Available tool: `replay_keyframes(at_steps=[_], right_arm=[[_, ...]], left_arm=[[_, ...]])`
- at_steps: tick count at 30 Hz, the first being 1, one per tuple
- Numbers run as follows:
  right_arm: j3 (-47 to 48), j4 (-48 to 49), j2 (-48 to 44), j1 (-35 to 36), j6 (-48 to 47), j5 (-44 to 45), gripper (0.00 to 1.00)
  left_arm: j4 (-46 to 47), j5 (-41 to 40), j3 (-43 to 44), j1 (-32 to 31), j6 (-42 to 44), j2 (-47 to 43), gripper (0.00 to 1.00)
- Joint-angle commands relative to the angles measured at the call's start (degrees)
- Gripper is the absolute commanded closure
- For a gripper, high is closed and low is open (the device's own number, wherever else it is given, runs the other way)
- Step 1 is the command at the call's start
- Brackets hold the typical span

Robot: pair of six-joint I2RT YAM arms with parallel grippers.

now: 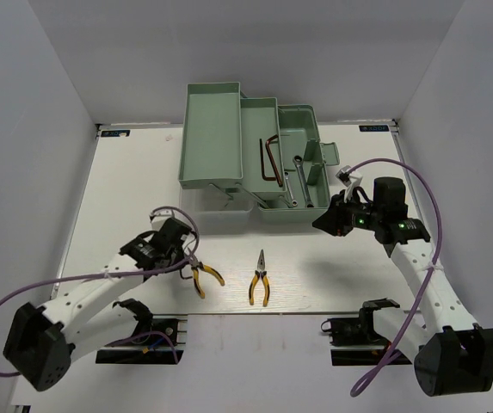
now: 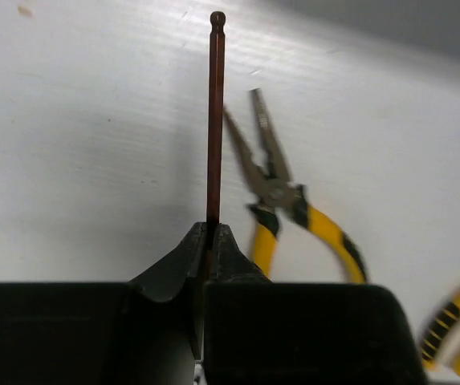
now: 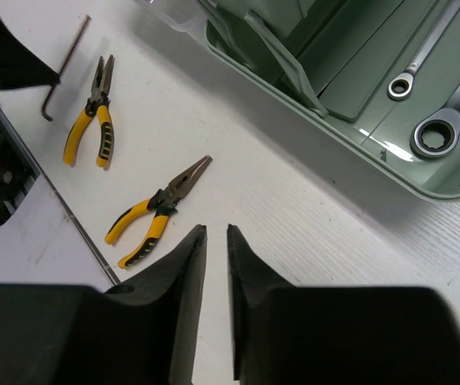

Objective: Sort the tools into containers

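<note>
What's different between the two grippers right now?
The left gripper is clamped on a reddish hex key; the right gripper holds nothing, its jaws slightly apart. The left gripper hangs by one pair of pliers; the right gripper sits beside the green toolbox. Both are black.

Pliers (image 1: 260,280) two; wrenches (image 1: 294,181) two; hex keys (image 1: 268,161) three; toolbox (image 1: 212,129) one.

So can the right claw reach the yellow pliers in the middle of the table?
Probably yes. The right claw looks empty, and those pliers lie flat on the table with nothing between. The left claw, gripping a hex key, is over by the other pliers.
</note>
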Motion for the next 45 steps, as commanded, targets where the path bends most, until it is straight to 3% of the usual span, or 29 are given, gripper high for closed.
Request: replay_keyframes(at_steps=[1,3,5,16,17,20,22,31,35,41,45], right_arm=[[-0.1,1.5,-0.8,-0.2,-0.2,-0.3,0.75],[-0.2,1.4,-0.5,-0.1,-0.2,-0.3,0.72],[-0.1,1.4,-0.2,-0.3,-0.2,-0.1,0.69],[-0.3,1.4,-0.1,-0.5,-1.0,1.9,0.66],[-0.2,1.4,0.1,-0.4,-1.0,2.1,0.7],[-0.1,1.4,0.5,-0.5,-1.1,2.5,0.76],[-0.1,1.4,0.7,-0.5,-1.2,2.7,0.76],[-0.4,1.3,0.0,-1.1,-1.2,2.8,0.76],[-0.6,1.2,-0.3,-1.3,-1.1,2.6,0.76],[-0.8,1.5,-0.1,-1.3,-1.3,2.1,0.7],[-0.8,1.4,0.3,-1.3,-1.3,1.9,0.66]], left_arm=[[-7.4,0.8,8.6,-0.4,1.4,-6.7,1.0],[-12.1,0.3,11.8,-0.4,2.5,-7.2,1.0],[-10.5,3.2,14.6,-0.4,5.2,-7.2,1.0],[1.3,46.7,28.2,-3.5,32.2,0.7,1.0],[1.9,51.9,29.8,-4.1,33.7,1.5,1.0],[7.4,57.3,35.2,-4.6,34.6,3.8,1.0],[9.5,56.6,39.2,-4.6,33.9,9.2,1.0],[15.4,35.6,58.4,-3.2,23.1,35.3,1.0],[13.0,24.5,70.5,-3.2,23.1,44.7,1.0],[7.9,17.6,86.7,-3.2,26.0,53.8,1.0],[2.4,11.4,92.5,-3.2,28.2,58.2,1.0]])
